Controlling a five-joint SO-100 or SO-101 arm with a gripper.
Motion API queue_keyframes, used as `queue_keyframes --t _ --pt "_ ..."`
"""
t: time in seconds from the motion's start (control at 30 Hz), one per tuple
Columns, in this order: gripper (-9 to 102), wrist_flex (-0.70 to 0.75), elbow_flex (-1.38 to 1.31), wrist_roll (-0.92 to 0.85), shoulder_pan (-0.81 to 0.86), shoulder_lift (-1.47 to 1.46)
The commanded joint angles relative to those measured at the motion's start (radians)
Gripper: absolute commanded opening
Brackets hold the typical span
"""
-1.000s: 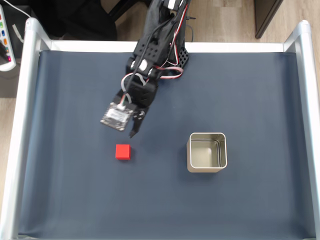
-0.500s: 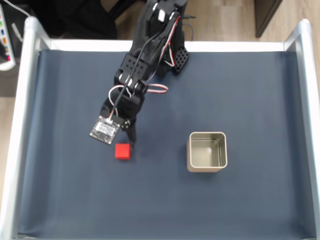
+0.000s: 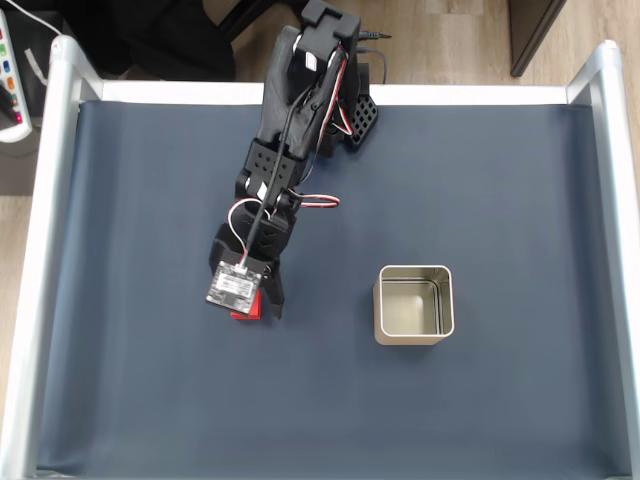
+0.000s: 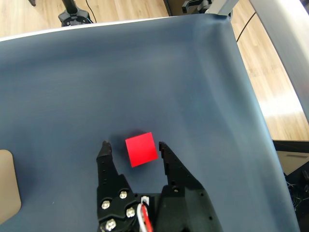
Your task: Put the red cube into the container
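Between the wide-spread hand point(image 4: 132, 144) fingers sits the red cube point(image 4: 141, 149), container point(image 3: 414, 304) well apart.

Tool point(image 3: 262, 305) over red cube point(image 3: 245, 314)

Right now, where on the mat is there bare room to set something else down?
In the fixed view the mat is bare right of the tin, along the whole near edge, and left of the arm. It is crowded at centre-left, where the open tool straddles the red cube, and around the arm's base.
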Motion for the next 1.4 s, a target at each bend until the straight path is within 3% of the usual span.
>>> queue_keyframes --t 0.0,0.9,1.03,1.2,1.37 --pt "35 -0.035 -0.028 -0.011 -0.009 -0.005" --pt "32 -0.087 -0.015 0.061 -0.035 -0.046" --pt "24 -0.081 -0.003 -0.006 -0.041 -0.048" --pt "0 -0.052 0.015 -0.101 -0.046 -0.037" --pt "0 -0.012 0.018 -0.129 -0.043 -0.005"
